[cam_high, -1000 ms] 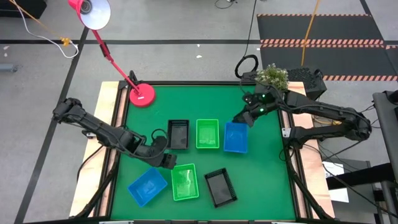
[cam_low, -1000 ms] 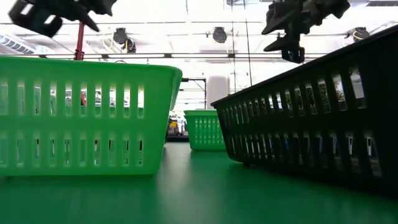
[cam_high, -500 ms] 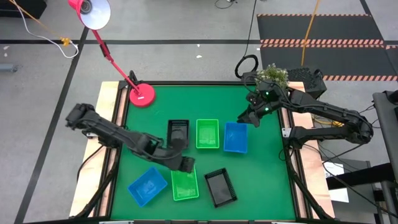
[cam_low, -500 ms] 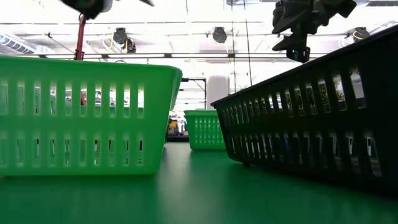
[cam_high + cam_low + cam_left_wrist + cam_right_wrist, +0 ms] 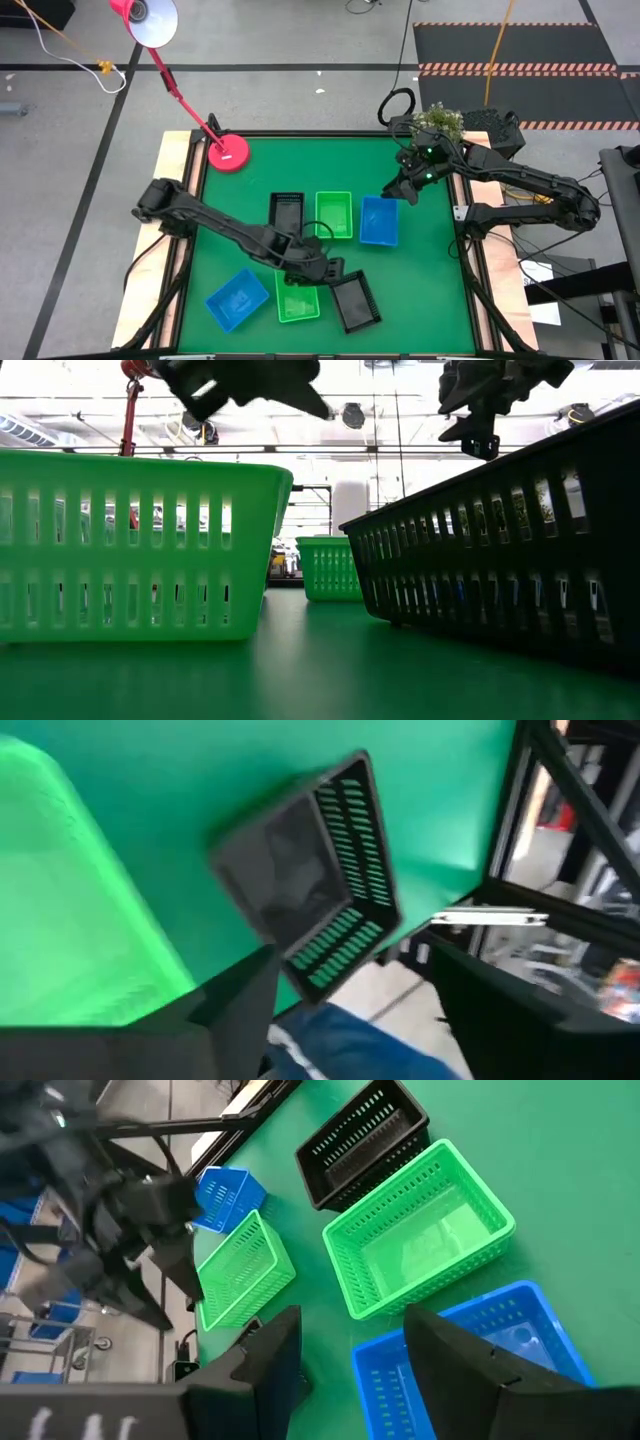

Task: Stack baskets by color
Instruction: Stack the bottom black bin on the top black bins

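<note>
Six baskets rest bottom-down on the green mat. The far row holds a black basket (image 5: 287, 213), a green basket (image 5: 334, 215) and a blue basket (image 5: 379, 221). The near row holds a blue basket (image 5: 238, 298), a green basket (image 5: 297, 295) and a black basket (image 5: 355, 300). My left gripper (image 5: 338, 272) hangs open above the gap between the near green and near black baskets. The left wrist view shows that black basket (image 5: 300, 880) just ahead of it. My right gripper (image 5: 398, 193) hangs open over the far blue basket's far edge (image 5: 470, 1340), touching nothing.
A pink lamp base (image 5: 228, 152) stands at the mat's far left corner, its stem slanting up to the lamp head (image 5: 145, 18). A small plant (image 5: 438, 122) sits at the far right corner. Bare mat lies along the right side (image 5: 430, 280).
My left gripper has swept toward the table's right edge. It went from beside the near blue basket, across the near green basket, to the near black basket's far left corner, sinking a little and rolling. No basket has moved.
</note>
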{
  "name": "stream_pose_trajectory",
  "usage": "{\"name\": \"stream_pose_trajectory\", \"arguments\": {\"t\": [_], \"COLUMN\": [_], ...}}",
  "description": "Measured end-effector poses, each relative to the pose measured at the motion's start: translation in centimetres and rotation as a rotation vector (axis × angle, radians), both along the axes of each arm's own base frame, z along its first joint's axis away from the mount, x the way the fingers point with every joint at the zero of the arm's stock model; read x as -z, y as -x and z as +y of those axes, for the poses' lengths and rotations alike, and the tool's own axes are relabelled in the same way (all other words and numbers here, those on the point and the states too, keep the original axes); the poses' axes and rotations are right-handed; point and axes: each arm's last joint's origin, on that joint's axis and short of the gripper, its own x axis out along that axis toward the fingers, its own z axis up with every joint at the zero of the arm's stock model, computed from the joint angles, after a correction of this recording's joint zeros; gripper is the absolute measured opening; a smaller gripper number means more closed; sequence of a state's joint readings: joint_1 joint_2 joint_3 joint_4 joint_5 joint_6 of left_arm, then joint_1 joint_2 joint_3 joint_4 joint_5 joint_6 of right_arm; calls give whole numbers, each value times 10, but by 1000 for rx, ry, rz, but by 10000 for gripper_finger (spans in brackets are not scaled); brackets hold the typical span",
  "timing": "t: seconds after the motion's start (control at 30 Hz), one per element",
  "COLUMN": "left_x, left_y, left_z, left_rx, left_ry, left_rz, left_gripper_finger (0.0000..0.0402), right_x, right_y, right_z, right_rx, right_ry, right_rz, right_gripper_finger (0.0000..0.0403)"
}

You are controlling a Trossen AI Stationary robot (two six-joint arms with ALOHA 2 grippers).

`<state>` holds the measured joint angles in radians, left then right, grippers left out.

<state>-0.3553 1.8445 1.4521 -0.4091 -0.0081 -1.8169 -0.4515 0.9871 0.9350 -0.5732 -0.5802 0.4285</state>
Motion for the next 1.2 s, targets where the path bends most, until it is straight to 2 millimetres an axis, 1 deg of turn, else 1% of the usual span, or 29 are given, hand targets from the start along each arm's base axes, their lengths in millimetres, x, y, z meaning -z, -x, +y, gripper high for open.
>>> {"name": "stream_pose_trajectory", "arguments": {"t": [0.07, 0.13, 0.2, 0.27, 0.4, 0.5, 0.57, 0.63, 0.7, 0.8, 1.03, 1.2], "left_x": [10, 23, 37, 45, 42, 37, 36, 40, 43, 47, 49, 53], "left_y": [-9, -19, -27, -33, -30, -24, -20, -14, -9, -2, -4, -3], "left_z": [-3, -7, -9, -12, -20, -28, -35, -42, -47, -50, -41, -31], "left_rx": [-14, -33, -45, -44, -75, -97, -130, -147, -153, -166, -171, -156], "left_ry": [19, 44, 68, 86, 92, 77, 69, 56, 48, 25, -19, -21], "left_rz": [-22, -43, -43, -66, -89, -92, -92, -55, -14, 37, 58, 134], "left_gripper_finger": [279, 283, 280, 268, 224, 191, 174, 164, 162, 164, 165, 166], "right_x": [0, -1, -1, -2, -3, -5, -6, -7, -7, -9, -13, -16], "right_y": [0, -1, -1, -1, 0, 0, 1, 1, 1, 2, 6, 9], "right_z": [0, 0, -1, 0, 1, 3, 4, 5, 7, 10, 17, 19], "right_rx": [7, 11, 18, 34, 55, 60, 60, 61, 60, 54, 29, 26], "right_ry": [-6, 0, -8, -31, -80, -93, -101, -110, -119, -128, -122, -117], "right_rz": [0, -8, -9, -10, -5, -14, -14, -15, -16, -20, -42, -57], "right_gripper_finger": [171, 171, 171, 171, 171, 171, 171, 171, 171, 171, 171, 171]}}
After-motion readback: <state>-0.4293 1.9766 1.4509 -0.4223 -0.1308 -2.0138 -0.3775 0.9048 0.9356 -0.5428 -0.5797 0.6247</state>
